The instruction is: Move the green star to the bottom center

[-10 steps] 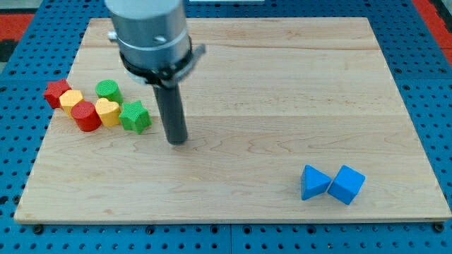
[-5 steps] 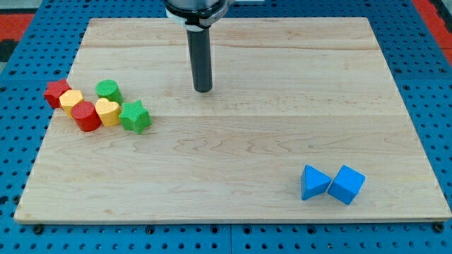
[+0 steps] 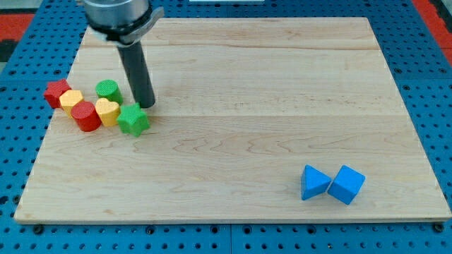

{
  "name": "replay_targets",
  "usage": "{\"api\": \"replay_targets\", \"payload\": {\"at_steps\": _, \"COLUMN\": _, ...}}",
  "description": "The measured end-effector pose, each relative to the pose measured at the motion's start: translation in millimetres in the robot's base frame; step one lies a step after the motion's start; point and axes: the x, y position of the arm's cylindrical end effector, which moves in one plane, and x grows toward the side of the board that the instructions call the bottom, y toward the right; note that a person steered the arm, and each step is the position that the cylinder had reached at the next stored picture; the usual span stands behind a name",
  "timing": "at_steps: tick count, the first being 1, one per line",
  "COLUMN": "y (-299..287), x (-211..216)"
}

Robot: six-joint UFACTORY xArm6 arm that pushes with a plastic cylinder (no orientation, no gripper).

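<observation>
rod tip at the green star's upper right corner

wooden board [image 3: 233, 141] lying on a blue pegboard surface [image 3: 424, 99] fills most of the view, its pale grain running from side to side. everything below is placed relative to the green star.

green star [image 3: 133, 120] sits near the board's left side, about halfway between the view's top and bottom. it is the rightmost piece of a small cluster. touching it on the left is a yellow heart-shaped block [image 3: 106, 111]. further left and slightly lower than that is a red cylinder [image 3: 86, 116], pressed against the yellow heart. up and to the left of the star stands a green cylinder [image 3: 108, 90], close by but not clearly touching it. a second yellow block [image 3: 70, 101], its shape hard to make out, lies further left, and a red star [image 3: 57, 92] sits at the far left end of the cluster, touching that yellow block.

my tip [image 3: 145, 106] is just above and to the right of the green star, right at its upper right corner; whether it actually touches cannot be told. the dark rod rises from there toward the view's top left, into a grey round housing [image 3: 116, 14] cut off by the top edge. the rod has no jaws and holds nothing.

far to the right of the star and lower, near the board's bottom right, are two blue blocks touching each other: a blue triangular block [image 3: 313, 183] and, on its right, a blue cube [image 3: 347, 185].
</observation>
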Motion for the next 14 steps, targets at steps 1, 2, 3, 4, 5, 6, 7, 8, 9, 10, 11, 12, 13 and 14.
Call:
{"api": "replay_targets", "payload": {"at_steps": 1, "y": -2, "x": 44}}
{"api": "replay_targets", "payload": {"at_steps": 2, "y": -2, "x": 87}}
{"api": "replay_targets", "payload": {"at_steps": 3, "y": 21, "x": 89}}
{"api": "replay_targets", "payload": {"at_steps": 4, "y": 29, "x": 61}}
{"api": "replay_targets", "payload": {"at_steps": 5, "y": -17, "x": 47}}
{"api": "replay_targets", "payload": {"at_steps": 6, "y": -62, "x": 53}}
{"api": "replay_targets", "payload": {"at_steps": 7, "y": -85, "x": 80}}
{"api": "replay_targets", "payload": {"at_steps": 8, "y": -55, "x": 119}}
{"api": "replay_targets", "payload": {"at_steps": 9, "y": 25, "x": 123}}
{"api": "replay_targets", "payload": {"at_steps": 10, "y": 12, "x": 132}}
{"api": "replay_targets", "payload": {"at_steps": 11, "y": -94, "x": 127}}
{"api": "replay_targets", "payload": {"at_steps": 12, "y": -65, "x": 73}}
{"api": "replay_targets", "payload": {"at_steps": 13, "y": 6, "x": 80}}
{"api": "replay_targets", "payload": {"at_steps": 14, "y": 71, "x": 119}}
